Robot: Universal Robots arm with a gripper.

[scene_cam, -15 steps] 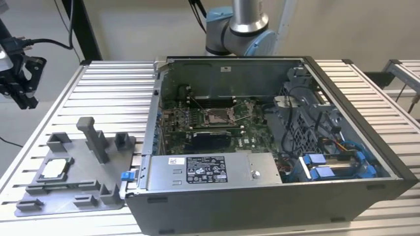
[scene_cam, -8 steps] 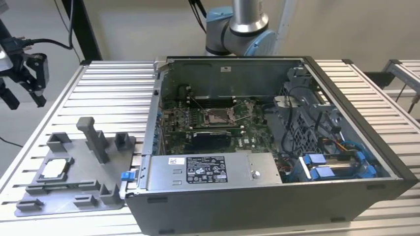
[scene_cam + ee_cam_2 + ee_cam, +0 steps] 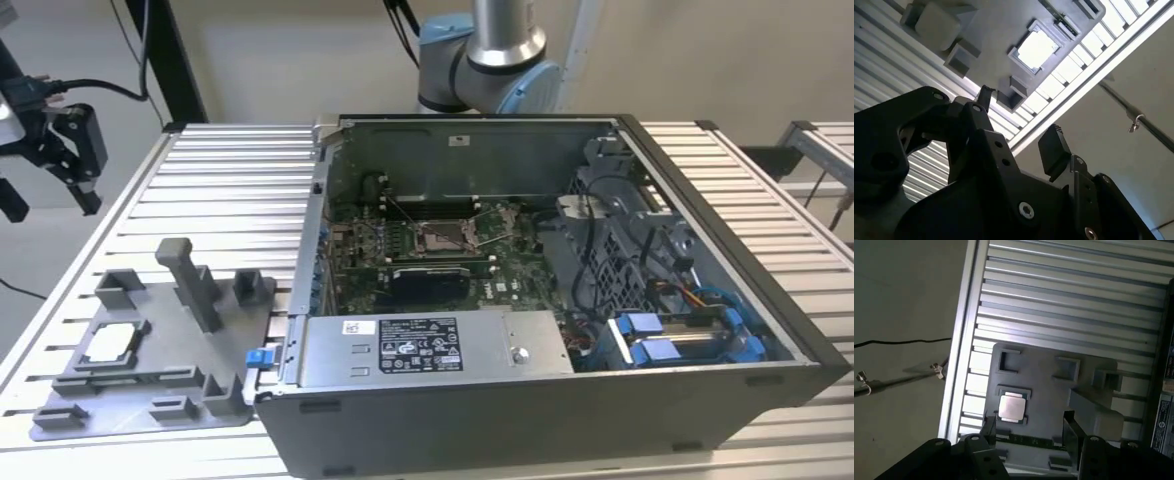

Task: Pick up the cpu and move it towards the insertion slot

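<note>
The cpu (image 3: pixel 111 343) lay flat in a square pocket of the grey holder plate (image 3: pixel 160 335), with its silvery top face up. It showed as a bright square in both wrist views (image 3: pixel 1036 48) (image 3: pixel 1011 407). Nothing touched it. The plate had little blocks around the pocket and a tall post (image 3: pixel 194 285) standing near it. The plate sat on the ribbed metal desk (image 3: pixel 227 190), on the exterior view's left.

My end effector (image 3: pixel 47 200) hung in the air, up over the desk's edge at the exterior view's left, well apart from the cpu. It was released and held nothing. My two black fingers (image 3: pixel 1069 435) stood wide apart, and in the first wrist view the cpu showed in the gap between them, far below.

The insertion slot (image 3: pixel 441 237) was a square socket with a shiny metal frame on the green board. It lay inside the open computer case (image 3: pixel 534 420), which stood on the desk just beside the plate, on the exterior view's right. A black block (image 3: pixel 424 285) sat next to the slot, and a silver box (image 3: pixel 427 345) with a white label sat nearer the case's front wall.
</note>
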